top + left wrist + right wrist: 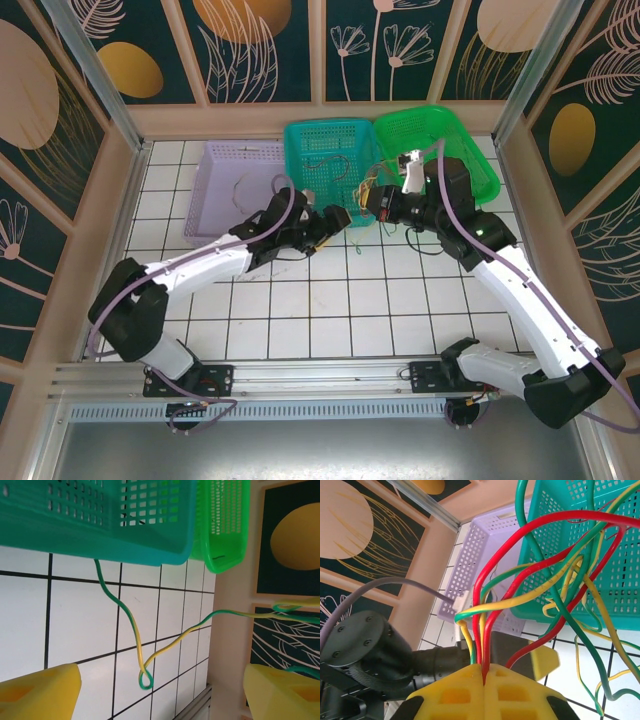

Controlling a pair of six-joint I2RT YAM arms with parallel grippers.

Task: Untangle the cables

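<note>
Near side of teal basket (296, 165): bare white tiles (330, 300), open between the two arms.
Left of teal basket: purple basket (215, 190) set close against it.
Right of teal basket: green basket (470, 150) set close against it.
Near rim of teal basket: left gripper (160, 690), right gripper (484, 680) and strung cables (535, 575) crowd the approach.
Beyond teal basket: wall panels (265, 50) close the way.
</note>
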